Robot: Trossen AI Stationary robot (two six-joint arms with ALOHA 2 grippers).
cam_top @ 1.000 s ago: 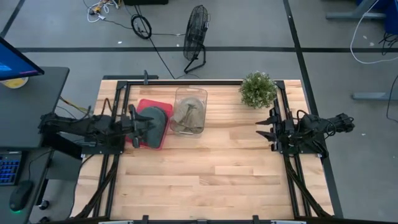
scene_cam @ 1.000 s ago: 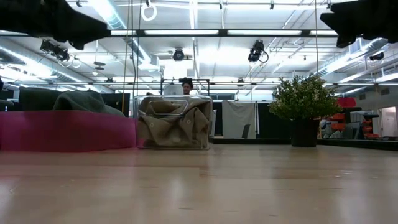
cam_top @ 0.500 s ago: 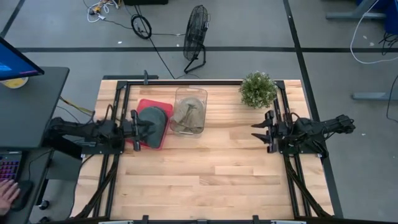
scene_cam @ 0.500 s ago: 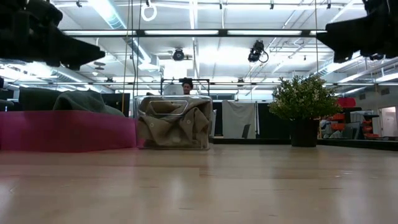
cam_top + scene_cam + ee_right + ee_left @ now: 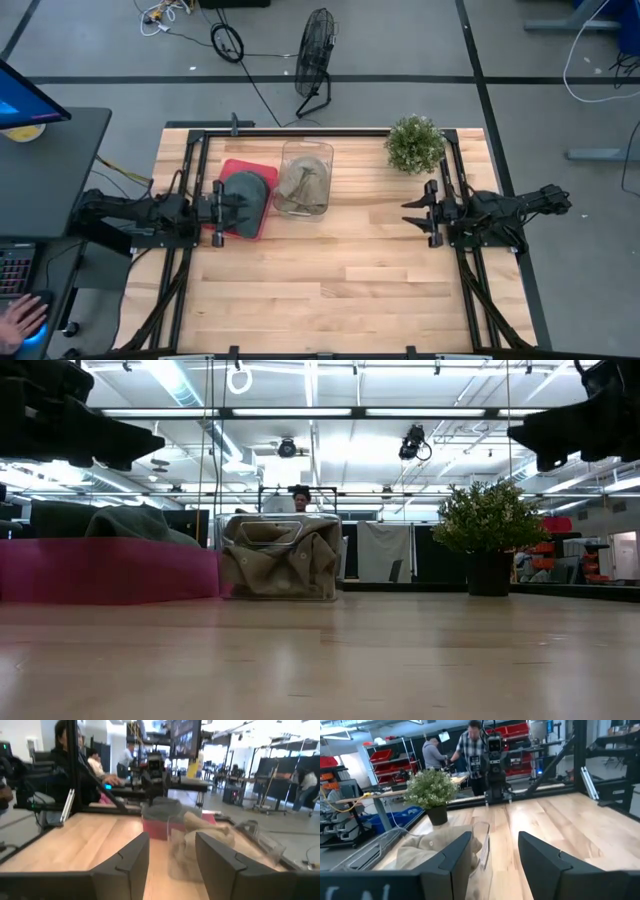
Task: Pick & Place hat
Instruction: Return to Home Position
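Two grippers hang above the wooden table [image 5: 340, 270], one at each side. We see the left gripper [image 5: 232, 205] over the left part of the red tray [image 5: 243, 163], and its fingers [image 5: 454, 856] are spread apart with nothing between them. The right gripper [image 5: 410, 212] sits by the table's right rail, well apart from the tray. Its two fingers [image 5: 131, 860] likewise stand apart and empty. In the low view both arms show only as dark shapes high at the upper corners, clear of the tabletop.

The brown caps [image 5: 300, 192] lie crumpled inside the transparent bin [image 5: 306, 150], which stands upright just beside the tray on its right. We cannot count them through the wall. A grey-green cap [image 5: 252, 192] rests on the red tray. A potted plant [image 5: 414, 142] stands at the back right corner, near the right gripper.
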